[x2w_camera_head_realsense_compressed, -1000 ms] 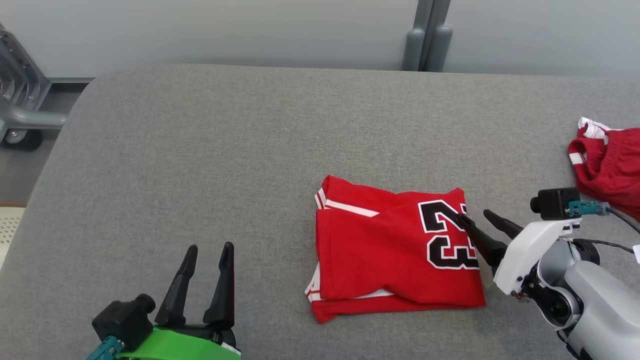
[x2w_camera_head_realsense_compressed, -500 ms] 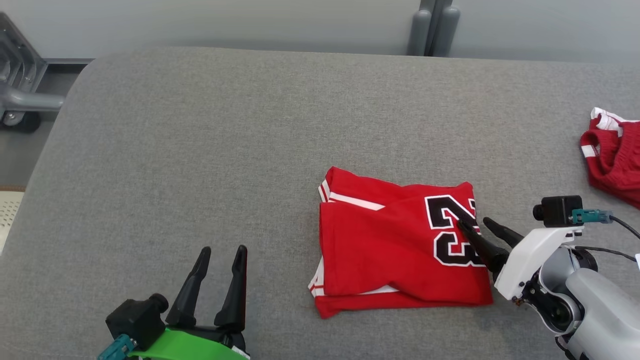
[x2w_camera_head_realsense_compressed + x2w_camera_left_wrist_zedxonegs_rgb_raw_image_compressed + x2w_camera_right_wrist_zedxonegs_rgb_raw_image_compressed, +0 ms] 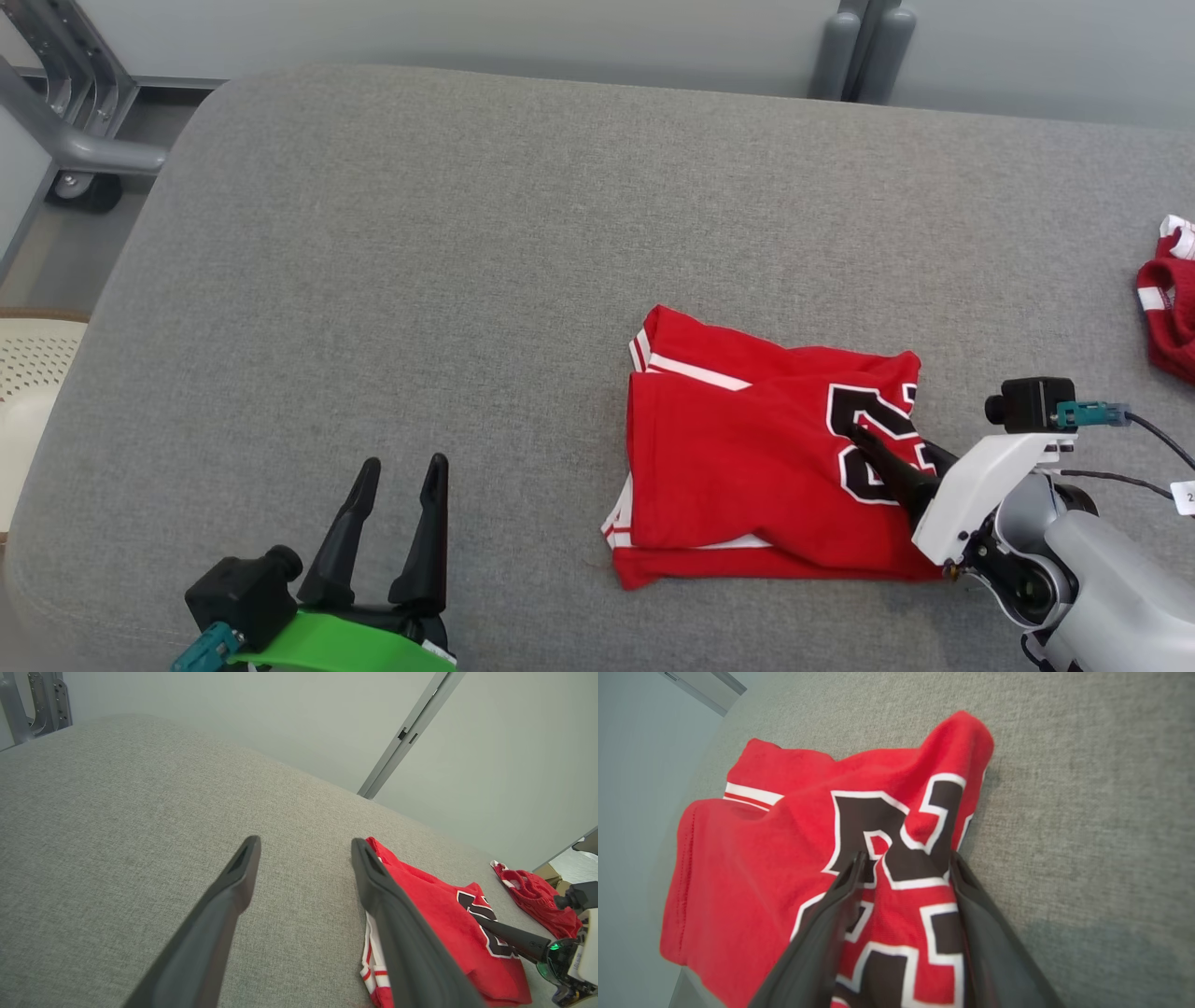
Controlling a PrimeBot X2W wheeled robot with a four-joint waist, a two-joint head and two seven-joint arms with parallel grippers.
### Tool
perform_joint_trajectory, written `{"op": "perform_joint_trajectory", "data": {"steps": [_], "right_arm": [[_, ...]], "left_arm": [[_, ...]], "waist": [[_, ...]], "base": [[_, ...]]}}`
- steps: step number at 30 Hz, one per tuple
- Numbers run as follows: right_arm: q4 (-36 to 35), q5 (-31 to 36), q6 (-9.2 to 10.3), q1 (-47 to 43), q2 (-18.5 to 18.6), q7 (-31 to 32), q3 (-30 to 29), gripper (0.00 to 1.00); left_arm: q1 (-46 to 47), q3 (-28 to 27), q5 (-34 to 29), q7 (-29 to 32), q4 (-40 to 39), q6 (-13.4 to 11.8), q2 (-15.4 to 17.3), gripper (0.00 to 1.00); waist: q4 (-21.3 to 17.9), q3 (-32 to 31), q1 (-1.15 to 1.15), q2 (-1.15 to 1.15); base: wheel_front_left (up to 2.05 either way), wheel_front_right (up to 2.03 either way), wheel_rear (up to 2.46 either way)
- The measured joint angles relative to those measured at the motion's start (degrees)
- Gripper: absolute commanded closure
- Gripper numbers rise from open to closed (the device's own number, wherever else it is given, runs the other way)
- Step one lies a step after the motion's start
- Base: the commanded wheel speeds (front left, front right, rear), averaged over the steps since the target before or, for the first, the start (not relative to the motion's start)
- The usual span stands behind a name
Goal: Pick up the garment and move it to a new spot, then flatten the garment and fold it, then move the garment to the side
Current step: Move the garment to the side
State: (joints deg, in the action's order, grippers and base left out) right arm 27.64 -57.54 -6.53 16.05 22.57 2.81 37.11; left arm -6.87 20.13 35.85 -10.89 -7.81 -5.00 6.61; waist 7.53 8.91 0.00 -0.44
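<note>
Folded red knit garment (image 3: 747, 457) lies near the grey woven worktop's (image 3: 420, 233) front edge. Right gripper (image 3: 892, 441) apart, straddling its bunched edge; left gripper (image 3: 404, 462) apart.

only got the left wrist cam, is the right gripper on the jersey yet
observer: yes. In the right wrist view the right gripper straddles the jersey at its number edge, with cloth bunched in the gap.
operator: shut on it?
observer: not yet, the jaws stand apart on either side of that cloth.
</note>
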Motion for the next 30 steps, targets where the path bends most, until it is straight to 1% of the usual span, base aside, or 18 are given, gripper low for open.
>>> {"op": "perform_joint_trajectory", "data": {"steps": [1,6,8,11,13,23,27,28,30], "right_arm": [[0.0,-0.01,-0.01,0.09,-0.02,0.0,0.0,1.0],[-0.15,-0.47,-0.15,1.44,-0.55,0.0,0.08,1.0],[-0.41,-1.15,-0.51,1.87,-0.42,0.02,0.02,1.0],[-1.09,-1.52,-0.52,2.96,0.42,0.21,-0.33,1.0],[-1.45,-1.47,-0.52,4.11,1.81,0.7,-0.7,1.0],[-2.66,1.98,-0.52,10.66,11.69,4.35,-1.83,1.0],[-3.19,2.58,-0.52,12.18,15.59,6.05,-2.97,1.0],[-3.19,2.58,-0.52,12.18,15.59,6.05,-2.97,1.0],[-3.28,2.64,-0.51,12.8,17.55,7.19,-3.35,1.0]], "left_arm": [[0.0,-0.1,-0.05,-0.01,0.03,-0.04,0.0,0.0],[-0.01,-1.51,-0.33,-0.34,0.14,-0.07,0.05,0.0],[-0.01,-1.54,-0.33,-0.35,0.13,-0.07,0.05,0.0],[-0.02,-1.63,-0.33,-0.52,0.12,-0.08,0.05,0.0],[-0.03,-1.64,-0.33,-0.52,0.12,-0.08,0.05,0.0],[-0.08,-1.45,-0.33,-0.78,-0.04,-0.15,-0.07,0.0],[-0.07,-0.92,-0.33,-0.78,-0.03,-0.15,-0.24,0.0],[-0.07,-0.92,-0.33,-0.78,-0.03,-0.15,-0.24,0.0],[-0.07,-0.74,-0.33,-0.78,-0.03,-0.15,-0.3,0.0]], "waist": [[-0.04,-0.03,0.0,0.0],[-0.9,-0.42,0.0,0.0],[-1.42,-0.62,0.0,0.0],[-2.28,-0.93,0.0,0.0],[-2.9,-1.12,0.0,0.0],[-5.99,-1.88,0.0,0.0],[-6.65,-2.01,0.0,0.0],[-6.65,-2.01,0.0,0.0],[-6.75,-2.05,0.0,0.0]], "base": [[0.0,0.0,0.0],[0.0,0.0,0.0],[0.0,0.0,0.0],[0.0,0.0,0.0],[0.0,0.0,0.0],[0.0,0.0,0.0],[0.0,0.0,0.0],[0.0,0.0,0.0],[0.0,0.0,0.0]]}}
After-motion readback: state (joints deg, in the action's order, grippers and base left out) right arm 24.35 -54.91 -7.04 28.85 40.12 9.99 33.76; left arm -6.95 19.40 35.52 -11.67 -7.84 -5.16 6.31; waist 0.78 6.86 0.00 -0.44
